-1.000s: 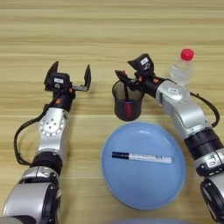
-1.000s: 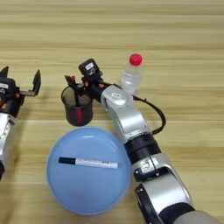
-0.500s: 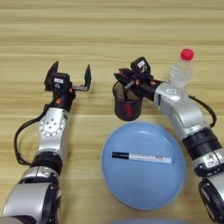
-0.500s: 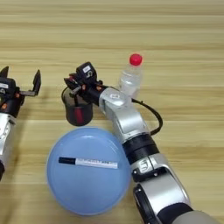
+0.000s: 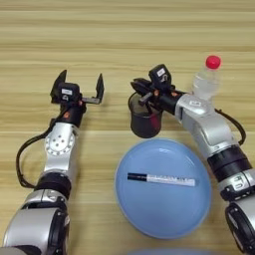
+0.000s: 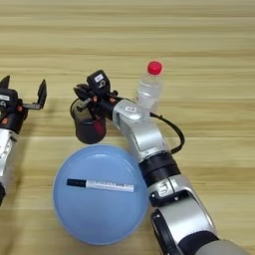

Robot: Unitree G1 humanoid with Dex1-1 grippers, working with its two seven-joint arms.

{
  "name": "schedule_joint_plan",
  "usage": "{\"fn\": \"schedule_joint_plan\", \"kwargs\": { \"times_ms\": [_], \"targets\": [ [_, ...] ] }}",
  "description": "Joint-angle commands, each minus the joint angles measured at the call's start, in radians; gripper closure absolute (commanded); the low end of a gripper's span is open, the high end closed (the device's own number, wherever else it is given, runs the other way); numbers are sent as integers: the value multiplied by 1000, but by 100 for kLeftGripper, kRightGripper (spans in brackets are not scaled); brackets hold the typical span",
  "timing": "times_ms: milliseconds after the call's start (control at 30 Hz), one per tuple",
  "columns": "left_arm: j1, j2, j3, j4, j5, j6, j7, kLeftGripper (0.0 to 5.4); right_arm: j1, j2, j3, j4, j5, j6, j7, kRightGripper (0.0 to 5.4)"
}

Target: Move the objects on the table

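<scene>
A dark translucent cup (image 5: 145,121) stands upright left of the clear red-capped bottle (image 5: 206,82). My right gripper (image 5: 139,91) is at the cup's far rim, shut on a thin red item standing in the cup. A reddish patch shows through the cup's wall. A white marker with a black cap (image 5: 160,179) lies across a blue plate (image 5: 164,216) in front of the cup. Further left, my left gripper (image 5: 81,76) is held open over the bare table (image 5: 124,30), with nothing between its fingers.
The right forearm passes just in front of the bottle, with a black cable looping beside it. The plate's far rim lies close to the cup's base. A second blue rim (image 5: 164,252) peeks in at the bottom edge.
My right gripper has stayed at the cup's far rim, and its fingers have narrowed. The left arm, bottle, plate and marker have not moved.
</scene>
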Motion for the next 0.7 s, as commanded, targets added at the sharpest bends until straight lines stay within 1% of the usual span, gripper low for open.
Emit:
{"fn": "schedule_joint_plan", "kwargs": {
  "times_ms": [33, 400, 567, 700],
  "targets": [
    [-18, 1, -3, 7, 4, -5, -1, 0, 4, -5, -13, -94, 23, 23, 8, 505],
    [-20, 2, -2, 10, 3, -4, -3, 0, 35, -17, -27, -312, 90, 89, 7, 505],
    [-21, 3, -2, 11, 4, -4, -2, 0, 56, -30, -33, -444, 143, 133, 18, 505],
    [-22, 3, -2, 13, 3, -4, -3, 0, 79, -54, -38, -555, 198, 179, 40, 505]
  ]
}}
